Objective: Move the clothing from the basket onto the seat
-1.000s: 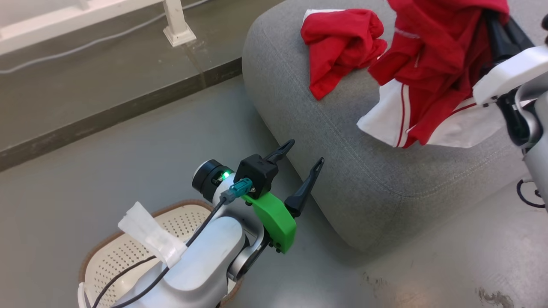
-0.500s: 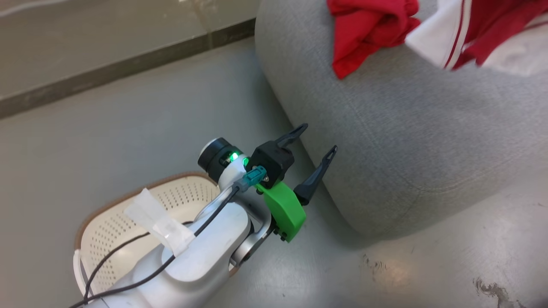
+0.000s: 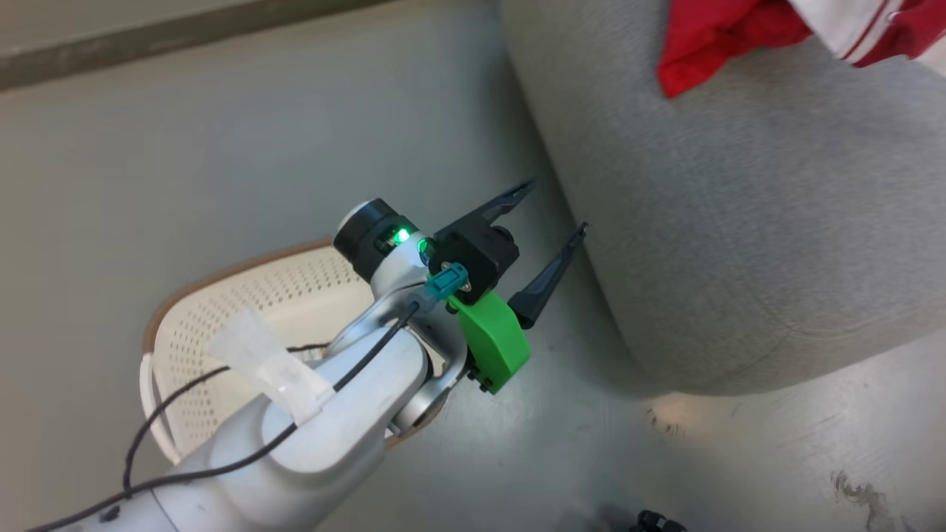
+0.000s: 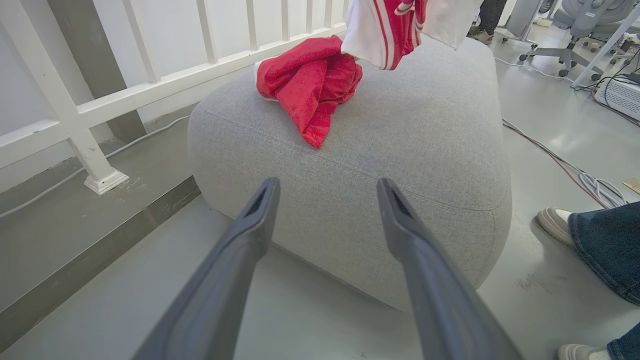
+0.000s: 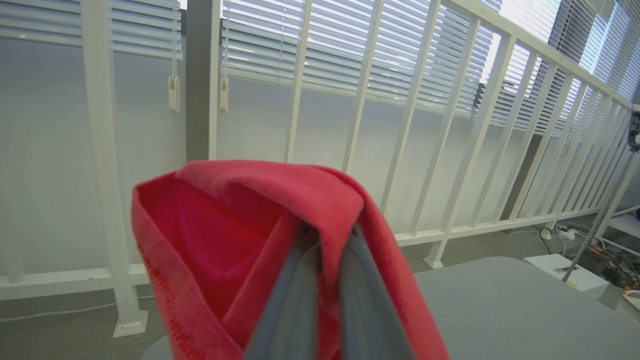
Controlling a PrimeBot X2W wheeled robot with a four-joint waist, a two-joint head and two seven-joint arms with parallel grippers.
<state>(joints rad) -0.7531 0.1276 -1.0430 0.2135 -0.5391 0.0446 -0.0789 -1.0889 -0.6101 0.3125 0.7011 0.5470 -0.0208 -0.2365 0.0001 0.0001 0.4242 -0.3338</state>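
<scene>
One garment (image 4: 310,85) is laid on the seat (image 4: 425,160), ahead of the spread, empty left gripper (image 4: 325,187). The jersey (image 5: 210,235) is clamped in the right gripper (image 5: 327,250) over the seat, yet to be released; the basket (image 3: 244,295) looks emptied.

Plain red garment (image 4: 310,82) lies crumpled on the grey seat (image 4: 400,150); the white-trimmed red jersey (image 4: 385,30) hangs just above, apparently clear of the cushion; the cream perforated basket (image 3: 244,295) stands upright on the floor beside the seat.
</scene>
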